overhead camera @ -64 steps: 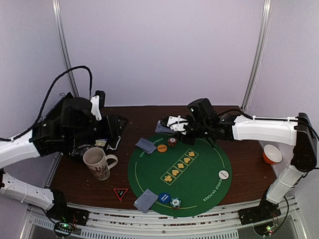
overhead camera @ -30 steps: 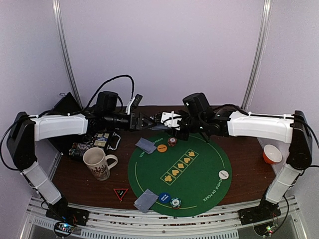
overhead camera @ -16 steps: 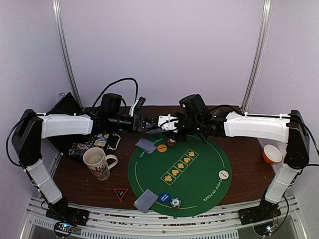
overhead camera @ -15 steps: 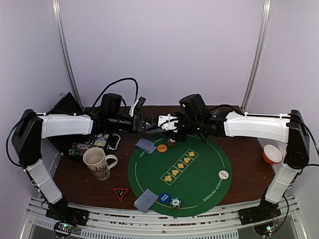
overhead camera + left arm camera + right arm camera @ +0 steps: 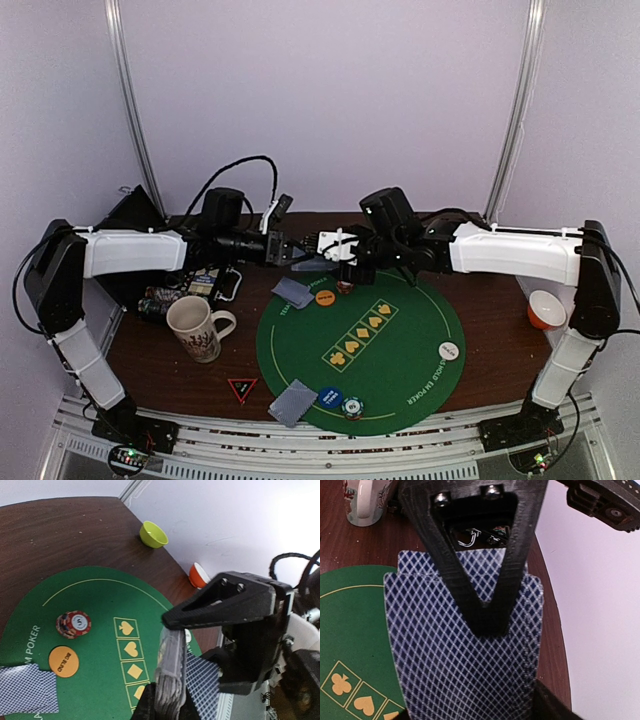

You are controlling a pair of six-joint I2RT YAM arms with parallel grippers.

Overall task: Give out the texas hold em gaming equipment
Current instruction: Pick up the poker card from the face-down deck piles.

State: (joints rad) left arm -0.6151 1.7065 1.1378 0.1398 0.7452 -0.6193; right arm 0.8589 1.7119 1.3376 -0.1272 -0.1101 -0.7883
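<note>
left gripper: is clamping shut on the card deck, pinching its faces
right gripper: is flanking the deck; grip cannot be told
deck place: is hanging over the far rim of the round green felt mat
left wrist only: is showing the deck edge-on and layered, with a ridged red-white chip stack and a flat orange button on the mat
right wrist only: is showing blue-white lattice backs with rounded corners

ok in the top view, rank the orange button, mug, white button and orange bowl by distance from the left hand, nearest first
From the left hand, gripping the cards:
1. orange button, just nearer and right, on the mat
2. mug, nearer and left, off the mat
3. white button, mat's right edge
4. orange bowl, far right, off the mat
</note>
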